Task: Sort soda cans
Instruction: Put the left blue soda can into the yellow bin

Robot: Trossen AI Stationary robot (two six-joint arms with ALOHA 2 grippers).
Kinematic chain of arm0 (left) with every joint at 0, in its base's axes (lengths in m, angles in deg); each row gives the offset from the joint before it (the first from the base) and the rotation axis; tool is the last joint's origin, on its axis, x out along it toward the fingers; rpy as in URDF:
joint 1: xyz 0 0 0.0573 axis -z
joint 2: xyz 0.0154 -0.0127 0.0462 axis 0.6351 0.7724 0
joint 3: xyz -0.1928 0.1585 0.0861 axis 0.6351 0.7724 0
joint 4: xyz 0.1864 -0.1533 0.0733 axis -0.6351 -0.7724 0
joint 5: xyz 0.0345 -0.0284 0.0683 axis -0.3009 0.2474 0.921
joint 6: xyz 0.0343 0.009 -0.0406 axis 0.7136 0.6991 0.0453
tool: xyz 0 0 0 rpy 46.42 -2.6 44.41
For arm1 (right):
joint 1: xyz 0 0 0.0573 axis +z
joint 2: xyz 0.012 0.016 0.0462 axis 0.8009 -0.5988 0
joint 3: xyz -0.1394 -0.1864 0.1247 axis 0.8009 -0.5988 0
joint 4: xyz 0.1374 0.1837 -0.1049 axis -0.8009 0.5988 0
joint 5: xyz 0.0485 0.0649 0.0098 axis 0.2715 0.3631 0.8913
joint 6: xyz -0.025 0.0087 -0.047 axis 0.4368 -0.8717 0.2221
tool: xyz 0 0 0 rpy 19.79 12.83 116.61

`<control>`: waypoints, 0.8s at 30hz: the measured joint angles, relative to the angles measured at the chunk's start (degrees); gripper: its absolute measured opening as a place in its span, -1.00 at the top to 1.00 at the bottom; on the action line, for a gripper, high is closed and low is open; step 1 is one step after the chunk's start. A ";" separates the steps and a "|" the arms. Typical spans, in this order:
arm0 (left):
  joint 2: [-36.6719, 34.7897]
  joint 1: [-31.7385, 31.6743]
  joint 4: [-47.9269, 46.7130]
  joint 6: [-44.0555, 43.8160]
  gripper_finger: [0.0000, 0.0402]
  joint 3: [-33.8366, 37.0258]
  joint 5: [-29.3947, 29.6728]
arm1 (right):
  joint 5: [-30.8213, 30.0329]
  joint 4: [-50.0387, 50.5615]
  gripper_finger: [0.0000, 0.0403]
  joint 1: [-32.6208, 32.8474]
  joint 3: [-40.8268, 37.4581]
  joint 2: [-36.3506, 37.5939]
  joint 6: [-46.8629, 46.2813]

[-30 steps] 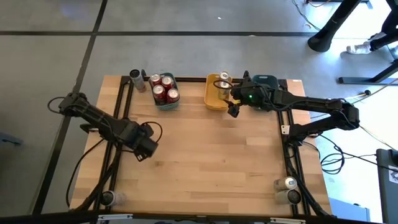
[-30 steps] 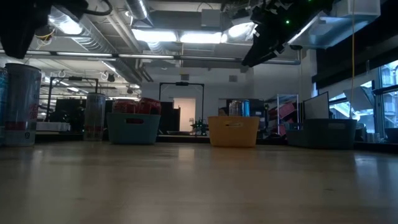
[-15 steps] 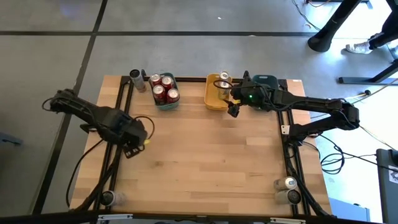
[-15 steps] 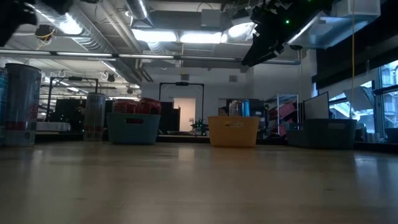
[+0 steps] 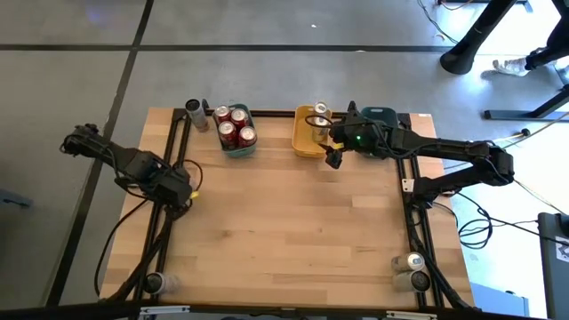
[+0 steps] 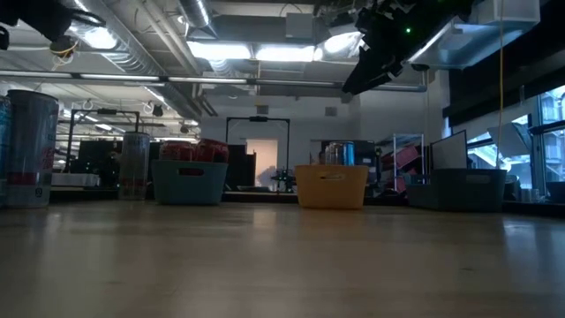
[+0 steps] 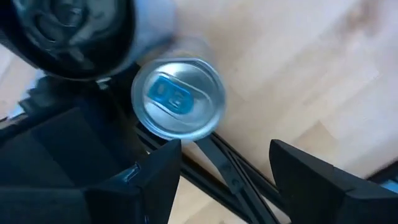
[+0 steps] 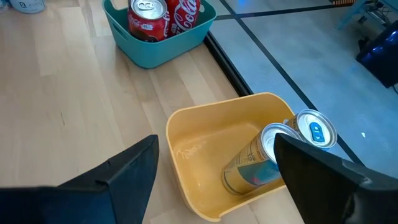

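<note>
While the left pincer is over the table's left edge, its step is picking up a can.

Left pincer (image 7: 221,171): fingers apart, nothing between them — a silver-topped can (image 7: 178,98) stands just ahead, off toward one finger.

Doing it well: judging by that offset, centre the can between the fingers before dropping, clear of the black frame bar (image 7: 230,177) beneath.

Right pincer (image 8: 214,162): fingers apart, hanging above the yellow tray (image 8: 205,134).

Beyond it: two gold cans (image 8: 277,152) in that tray — farther off, red cans (image 8: 165,12) in the teal tray (image 8: 155,53).
</note>
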 joint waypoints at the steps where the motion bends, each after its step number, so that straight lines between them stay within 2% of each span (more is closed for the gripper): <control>1: 0.02 0.00 0.01 -0.32 -0.16 0.38 0.82 | 0.00 0.00 -0.57 0.00 0.00 0.00 0.02; 6: 0.13 -0.38 0.05 -3.35 -0.16 1.94 4.43 | 0.04 -0.02 -0.57 0.00 0.00 0.00 0.02; 24: 0.15 -0.39 0.68 -5.41 -0.16 4.00 4.46 | 0.09 -0.16 -0.57 0.00 0.00 0.00 0.19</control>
